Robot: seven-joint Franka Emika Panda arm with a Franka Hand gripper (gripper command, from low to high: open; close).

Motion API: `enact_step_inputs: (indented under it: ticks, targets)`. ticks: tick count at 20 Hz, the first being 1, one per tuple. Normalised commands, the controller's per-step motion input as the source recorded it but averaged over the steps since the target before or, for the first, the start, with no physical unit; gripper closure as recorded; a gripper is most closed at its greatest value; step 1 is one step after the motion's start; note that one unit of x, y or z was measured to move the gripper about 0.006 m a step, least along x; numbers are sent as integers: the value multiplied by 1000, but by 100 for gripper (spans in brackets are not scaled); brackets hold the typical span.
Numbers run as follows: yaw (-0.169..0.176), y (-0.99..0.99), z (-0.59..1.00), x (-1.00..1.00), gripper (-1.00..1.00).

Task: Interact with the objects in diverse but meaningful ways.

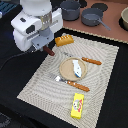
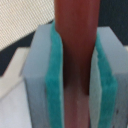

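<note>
My gripper [image 1: 46,48] hangs by the left edge of the woven placemat [image 1: 45,80], shut on the dark brown sausage [image 1: 49,51], whose end pokes out below the hand. The wrist view shows the sausage [image 2: 75,55] squeezed between the two teal pads [image 2: 53,85]. An orange scored bread loaf [image 1: 63,40] lies just to the exterior view's right of the gripper. On the tan plate [image 1: 65,67] rests the white-grey fish shape [image 1: 76,68]. The yellow printed carton [image 1: 77,105] lies near the mat's front edge.
An orange-handled knife [image 1: 91,61] lies beyond the plate and an orange-handled fork [image 1: 73,84] in front of it. Two grey pots [image 1: 70,9] [image 1: 93,19] stand on the brown surface at the back, with a bowl [image 1: 124,19] at the far right.
</note>
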Motion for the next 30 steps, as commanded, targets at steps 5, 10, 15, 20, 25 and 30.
enact_step_inputs:
  ticks: [5, 10, 15, 20, 25, 30]
  targets:
    - [-87, -1, -225, 240, 100]
    - [-62, 3, -346, 54, 100]
    - [-34, 0, -289, 191, 100]
    - [-24, 0, -319, 129, 100]
    - [-30, 30, -174, 246, 100]
    - [-19, 49, -208, 223, 100]
